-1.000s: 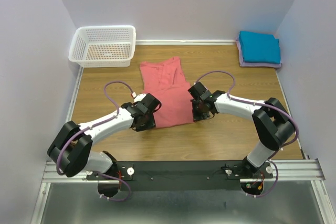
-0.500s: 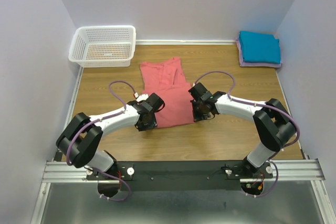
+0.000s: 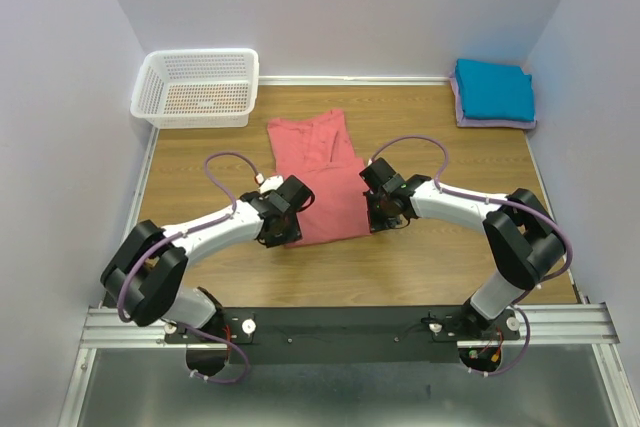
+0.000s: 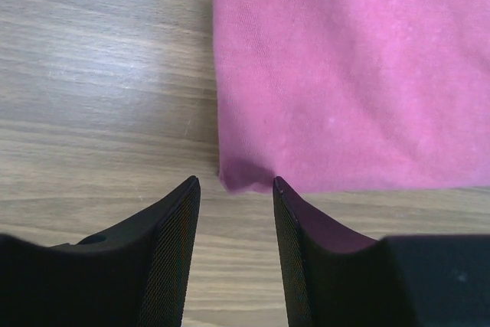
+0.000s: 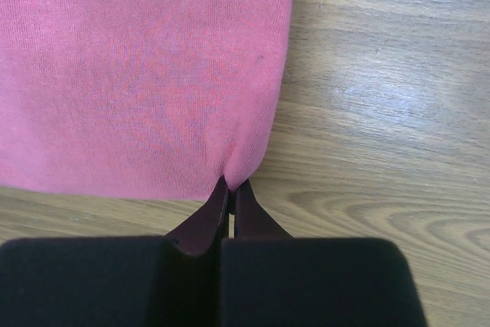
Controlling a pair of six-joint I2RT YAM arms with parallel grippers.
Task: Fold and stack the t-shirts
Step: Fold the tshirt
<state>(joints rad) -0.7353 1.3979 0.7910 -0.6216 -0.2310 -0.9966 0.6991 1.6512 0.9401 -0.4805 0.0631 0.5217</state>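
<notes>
on table (image 3: 200, 172): three t-shirts (image 3: 493, 89); right pincer (image 5: 230, 189) pinching pink t-shirt (image 5: 138, 74) corner; left pincer (image 4: 236, 181) half-open, empty.

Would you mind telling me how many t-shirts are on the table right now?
3. A salmon-pink t-shirt lies spread out in the middle; a folded teal t-shirt sits atop a lavender t-shirt in the far right corner. More could hide inside that stack.

Left tool (image 4: 234, 183) agape; right tool (image 5: 231, 184) tight.
</notes>
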